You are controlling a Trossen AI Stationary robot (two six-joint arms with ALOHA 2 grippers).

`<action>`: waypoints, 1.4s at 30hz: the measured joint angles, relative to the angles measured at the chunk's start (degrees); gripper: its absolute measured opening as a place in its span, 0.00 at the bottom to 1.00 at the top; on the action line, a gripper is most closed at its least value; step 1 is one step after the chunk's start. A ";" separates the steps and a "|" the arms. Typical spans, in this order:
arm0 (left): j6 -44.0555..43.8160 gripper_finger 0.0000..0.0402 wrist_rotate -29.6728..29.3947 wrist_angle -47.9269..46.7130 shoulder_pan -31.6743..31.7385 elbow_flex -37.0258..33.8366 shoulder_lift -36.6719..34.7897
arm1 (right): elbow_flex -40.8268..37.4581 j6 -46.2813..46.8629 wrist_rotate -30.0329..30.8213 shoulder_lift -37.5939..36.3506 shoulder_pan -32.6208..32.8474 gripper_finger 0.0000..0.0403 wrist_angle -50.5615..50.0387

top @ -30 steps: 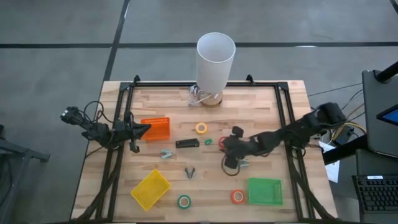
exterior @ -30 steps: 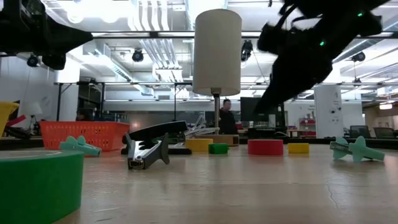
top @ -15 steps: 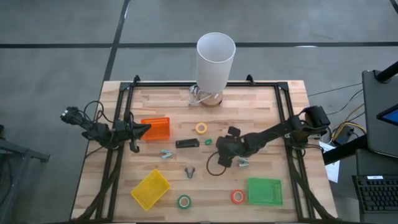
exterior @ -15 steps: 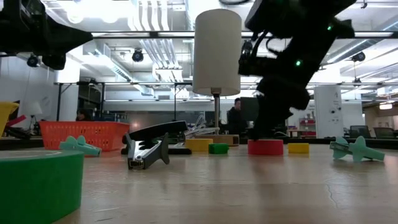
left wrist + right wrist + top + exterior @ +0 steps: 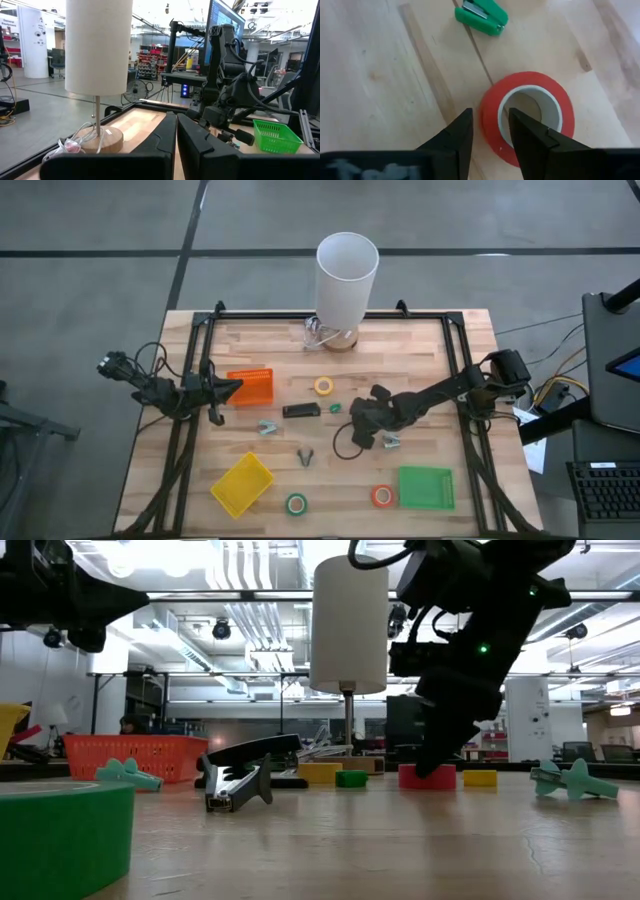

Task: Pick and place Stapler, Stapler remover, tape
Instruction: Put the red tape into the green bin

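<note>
1. In the right wrist view, the red tape ring [image 5: 527, 117] lies flat on the wooden table [image 5: 380, 75], filling the lower right of the frame. The right gripper [image 5: 490, 135] hangs directly over the ring's left edge.
2. Its two dark fingers [image 5: 457, 135] stand only a narrow gap apart. One is over bare wood just left of the ring, the other over the red band and pale core. They straddle the ring's wall, but whether they touch it cannot be told; nothing is clamped.
3. A small green stapler-like piece [image 5: 481, 15] lies near the top centre of that view, apart from the ring.
4. In the high view, the right gripper [image 5: 362, 420] sits just right of the table's centre, its arm reaching in from the right edge. The ring is hidden beneath it there.
5. The black stapler [image 5: 300, 410] lies left of that gripper, near centre, with a yellow tape ring [image 5: 324, 386] above it. A green tape ring [image 5: 296, 504] and an orange-red tape ring [image 5: 382, 496] lie near the bottom edge.
6. A grey staple remover [image 5: 305, 456] lies below the stapler.
7. The left gripper [image 5: 228, 388] waits at the left of the table beside the orange tray [image 5: 255, 387], its fingers [image 5: 200, 145] pressed together with nothing between.
</note>
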 joint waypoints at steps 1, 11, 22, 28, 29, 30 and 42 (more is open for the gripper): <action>-0.01 0.05 -0.02 0.00 0.00 0.00 0.00 | 0.00 0.00 -0.41 -0.02 -0.12 0.27 -0.02; -0.01 0.05 -0.01 -0.33 0.00 0.01 0.00 | -0.20 -0.01 -1.52 -0.13 -0.23 0.11 -0.15; 0.00 0.05 0.00 -0.33 0.00 0.00 0.00 | 0.89 -0.02 -2.41 -1.25 0.31 0.09 -1.01; 0.00 0.05 0.00 -0.46 0.02 0.00 0.00 | 3.93 0.27 -2.06 -3.59 2.21 0.09 -3.02; 0.00 0.05 0.00 -0.66 0.00 0.00 0.00 | 4.52 0.75 -2.06 -4.02 2.87 0.09 -3.61; -0.01 0.05 -0.02 -0.78 0.00 0.02 0.02 | 5.17 1.33 -2.07 -4.34 3.59 0.09 -4.26; -0.02 0.05 0.00 -0.98 0.00 0.02 0.04 | 17.35 18.04 -0.46 -7.69 17.78 0.09 -23.77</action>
